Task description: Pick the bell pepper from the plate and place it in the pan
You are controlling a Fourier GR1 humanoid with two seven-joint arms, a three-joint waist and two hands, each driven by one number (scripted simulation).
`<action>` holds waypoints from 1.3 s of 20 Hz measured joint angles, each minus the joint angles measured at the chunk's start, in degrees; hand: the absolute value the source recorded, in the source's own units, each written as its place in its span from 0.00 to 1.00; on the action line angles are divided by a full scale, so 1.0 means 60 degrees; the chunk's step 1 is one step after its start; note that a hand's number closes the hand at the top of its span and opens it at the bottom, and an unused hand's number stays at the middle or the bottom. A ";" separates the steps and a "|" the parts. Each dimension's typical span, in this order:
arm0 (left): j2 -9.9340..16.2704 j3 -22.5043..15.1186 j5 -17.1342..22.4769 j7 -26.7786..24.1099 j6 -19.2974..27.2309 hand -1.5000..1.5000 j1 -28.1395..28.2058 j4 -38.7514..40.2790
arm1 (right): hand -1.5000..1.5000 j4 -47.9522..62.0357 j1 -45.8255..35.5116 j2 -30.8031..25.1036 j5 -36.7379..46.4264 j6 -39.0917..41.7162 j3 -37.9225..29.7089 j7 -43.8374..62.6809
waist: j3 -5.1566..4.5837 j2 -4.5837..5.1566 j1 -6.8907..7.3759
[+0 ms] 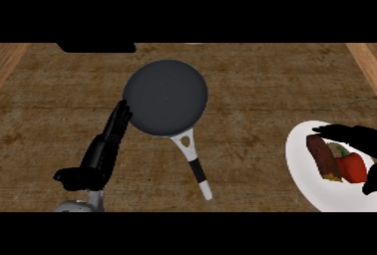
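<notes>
My right hand (353, 137) is at the right edge of the view, over the white plate (305, 172). Its fingers (335, 132) reach over the top of the red bell pepper (353, 167), and a dark part of the hand shows below the pepper at the plate's right side, but the fingers are not yet closed around it. The pepper is on the plate, with its green stem end toward the top. Just beside it on the left lies a dark reddish-brown piece of food (322, 157), touching or nearly touching the pepper.

My left hand (110, 137) is at the lower left, fingers straight and pointing up, holding nothing. The fingertips are just beside the left rim of the dark pan (165, 97), which sits on the brown wooden surface (258, 89). The pan's white and black handle (195, 167) points down toward me. The pan and the plate are well apart.
</notes>
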 measured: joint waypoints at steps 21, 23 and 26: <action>-0.0156 0.0321 -0.0211 -0.0062 -0.0162 0.50 -0.0053 0.0166 | 1.00 0.0412 -0.0447 0.0615 0.0226 -0.2417 -0.1291 -0.0961 | -0.0034 -0.0052 -0.0147; -0.0135 0.0329 -0.0199 -0.0025 -0.0176 0.50 0.0008 0.0172 | 1.00 -0.0096 -0.0658 0.1445 0.0207 -0.2476 -0.1258 0.0074 | -0.0111 -0.0158 -0.0173; -0.0131 0.0256 -0.0216 0.0011 -0.0233 0.50 -0.0009 0.0195 | 1.00 -0.0518 -0.0996 0.2595 0.0373 -0.2714 -0.1137 0.1418 | -0.0214 -0.0280 -0.0036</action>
